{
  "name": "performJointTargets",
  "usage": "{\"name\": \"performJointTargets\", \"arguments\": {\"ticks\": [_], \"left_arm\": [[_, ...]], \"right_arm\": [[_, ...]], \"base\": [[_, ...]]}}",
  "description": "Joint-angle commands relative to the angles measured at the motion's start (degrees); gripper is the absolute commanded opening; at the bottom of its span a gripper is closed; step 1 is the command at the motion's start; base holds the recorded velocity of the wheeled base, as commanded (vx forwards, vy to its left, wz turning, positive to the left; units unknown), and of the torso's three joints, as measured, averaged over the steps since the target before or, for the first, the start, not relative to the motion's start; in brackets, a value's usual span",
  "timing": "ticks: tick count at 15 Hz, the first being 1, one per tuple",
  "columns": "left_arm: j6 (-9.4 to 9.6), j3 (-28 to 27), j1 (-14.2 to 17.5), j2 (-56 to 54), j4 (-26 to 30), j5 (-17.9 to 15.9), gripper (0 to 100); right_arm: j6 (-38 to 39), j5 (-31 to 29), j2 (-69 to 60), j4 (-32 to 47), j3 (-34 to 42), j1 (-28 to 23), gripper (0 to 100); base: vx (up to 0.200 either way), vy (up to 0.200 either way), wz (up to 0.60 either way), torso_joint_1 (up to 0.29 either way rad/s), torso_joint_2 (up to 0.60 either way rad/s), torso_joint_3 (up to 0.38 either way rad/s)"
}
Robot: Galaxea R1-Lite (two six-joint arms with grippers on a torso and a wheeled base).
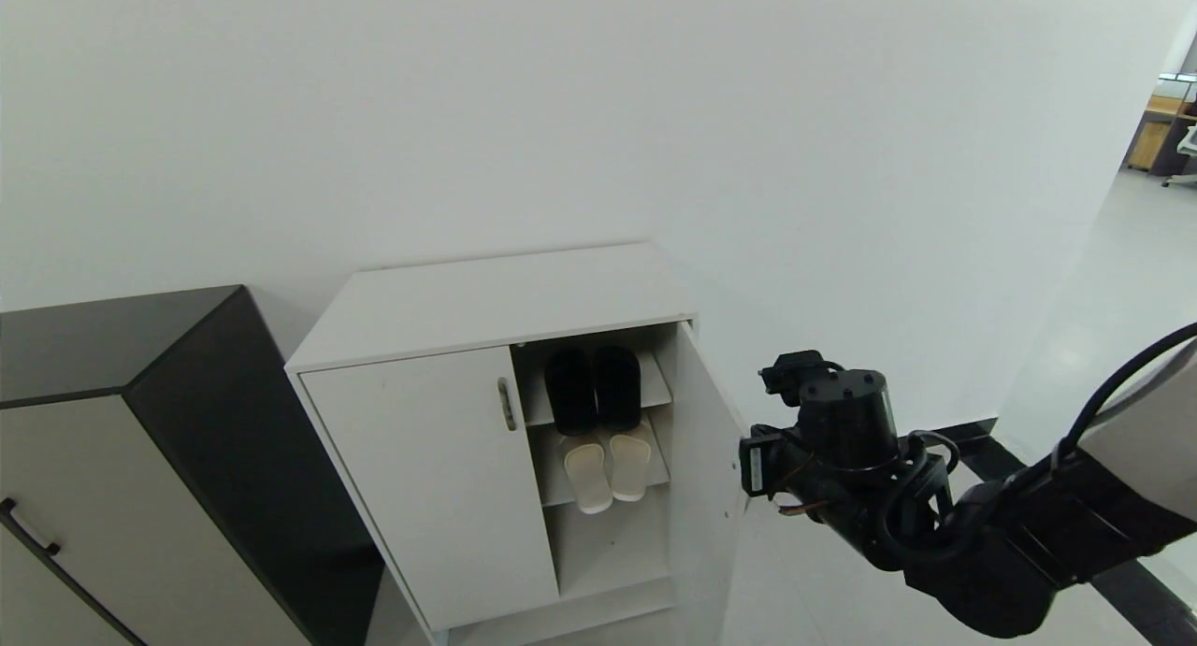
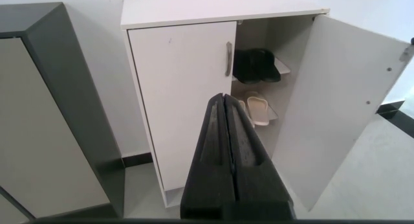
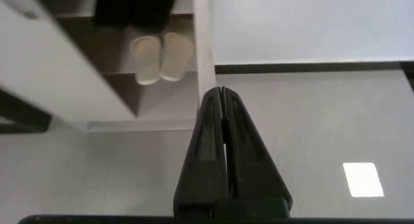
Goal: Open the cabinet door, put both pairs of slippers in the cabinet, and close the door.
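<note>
Now my left gripper [image 2: 224, 98] is pinched shut and empty, the cabinet [image 1: 486, 300] well ahead of it. Black slippers [image 1: 594, 389] and white slippers [image 1: 608, 464] lie shelved inside. The door [image 1: 711, 496] stands open, upright, just beyond my right gripper [image 3: 222, 91], shut too and likely the nearer arm for pushing it closed.

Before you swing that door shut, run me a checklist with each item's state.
1. Black slippers on top shelf: ok.
2. White slippers on shelf below: ok.
3. White slippers clear of the door's swing: cannot tell; their ends overhang the shelf.
4. Right door shut: not ok, stands open.
5. Right tool empty, shut, beside the door's edge: ok.
6. Left tool empty, shut: ok.
</note>
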Motion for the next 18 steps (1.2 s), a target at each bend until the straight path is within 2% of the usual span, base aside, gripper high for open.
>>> {"name": "performJointTargets", "arguments": {"ticks": [1, 6, 13, 18], "left_arm": [[-0.04, 0.0, 0.0, 0.0, 0.0, -0.1, 0], [-0.04, 0.0, 0.0, 0.0, 0.0, 0.0, 0], [-0.13, 0.0, 0.0, 0.0, 0.0, 0.0, 0], [-0.13, 0.0, 0.0, 0.0, 0.0, 0.0, 0]], "right_arm": [[0.1, 1.4, -3.5, -0.6, 2.0, 2.9, 0], [-0.6, 8.6, -5.0, -6.4, 7.8, 3.4, 0], [-1.7, 9.1, -5.0, -6.4, 8.5, 3.5, 0], [-1.9, 9.0, -5.0, -6.5, 8.9, 3.7, 0]], "base": [[0.0, 0.0, 0.0, 0.0, 0.0, 0.0], [0.0, 0.0, 0.0, 0.0, 0.0, 0.0], [0.0, 0.0, 0.0, 0.0, 0.0, 0.0], [0.0, 0.0, 0.6, -0.001, 0.0, 0.003]]}}
